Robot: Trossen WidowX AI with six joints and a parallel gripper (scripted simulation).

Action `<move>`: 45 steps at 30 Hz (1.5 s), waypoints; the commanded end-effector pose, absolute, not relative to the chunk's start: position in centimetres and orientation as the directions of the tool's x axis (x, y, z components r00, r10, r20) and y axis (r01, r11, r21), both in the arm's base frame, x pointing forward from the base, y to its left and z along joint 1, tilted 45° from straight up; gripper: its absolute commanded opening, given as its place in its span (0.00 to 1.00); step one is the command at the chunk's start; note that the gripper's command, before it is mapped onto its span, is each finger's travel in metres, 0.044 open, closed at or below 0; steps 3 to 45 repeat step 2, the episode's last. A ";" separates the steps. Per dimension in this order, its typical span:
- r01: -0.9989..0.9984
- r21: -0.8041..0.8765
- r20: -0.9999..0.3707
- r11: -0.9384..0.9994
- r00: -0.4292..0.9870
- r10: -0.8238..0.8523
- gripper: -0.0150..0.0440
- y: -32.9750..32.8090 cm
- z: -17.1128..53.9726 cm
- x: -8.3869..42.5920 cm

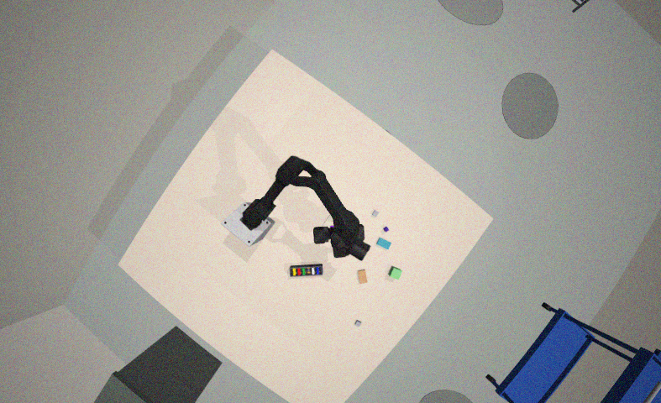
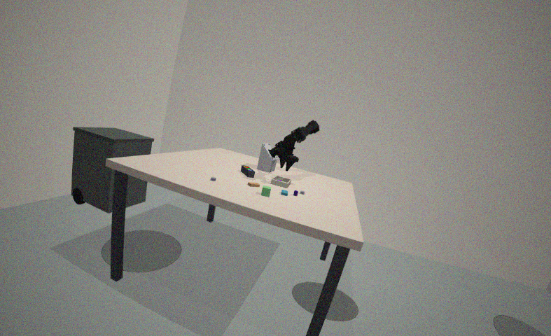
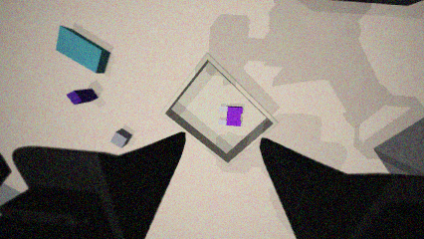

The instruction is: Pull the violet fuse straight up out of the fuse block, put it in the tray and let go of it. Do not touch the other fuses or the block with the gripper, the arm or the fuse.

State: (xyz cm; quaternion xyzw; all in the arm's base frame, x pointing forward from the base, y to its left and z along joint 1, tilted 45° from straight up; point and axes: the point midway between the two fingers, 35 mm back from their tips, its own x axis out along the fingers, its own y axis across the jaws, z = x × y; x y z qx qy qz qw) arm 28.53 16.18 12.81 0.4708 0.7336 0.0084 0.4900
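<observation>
The violet fuse (image 3: 234, 116) lies flat on the floor of the tray, its pale prongs pointing left in the wrist view. The grey tray (image 3: 199, 138) (image 2: 279, 184) has low walls; in the top view the arm mostly hides it. My gripper (image 3: 222, 139) (image 2: 284, 169) is open and empty, its fingers wide apart above the tray. The fuse is apart from both fingers. The black fuse block (image 1: 306, 275) (image 2: 248, 171) stands away from the gripper, with a row of several coloured fuses in it.
Near the tray lie a teal block (image 1: 383, 243) (image 3: 80, 49), a dark purple piece (image 1: 385, 229) (image 3: 82, 96) and a small grey cube (image 1: 375, 212) (image 3: 120, 137). An orange block (image 1: 362, 276), a green cube (image 1: 395, 272) and another grey cube (image 1: 358, 322) lie farther off.
</observation>
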 end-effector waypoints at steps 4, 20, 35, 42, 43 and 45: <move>0.683 0.473 -0.711 0.557 -0.077 0.699 0.81 16.2 12.8 28.5; 0.683 0.473 -0.711 0.557 -0.077 0.699 0.81 16.2 12.8 28.5; 0.683 0.473 -0.711 0.557 -0.077 0.699 0.81 16.2 12.8 28.5; 0.683 0.473 -0.711 0.557 -0.077 0.699 0.81 16.2 12.8 28.5; 0.683 0.473 -0.711 0.557 -0.077 0.699 0.81 16.2 12.8 28.5; 0.683 0.473 -0.711 0.557 -0.077 0.699 0.81 16.2 12.8 28.5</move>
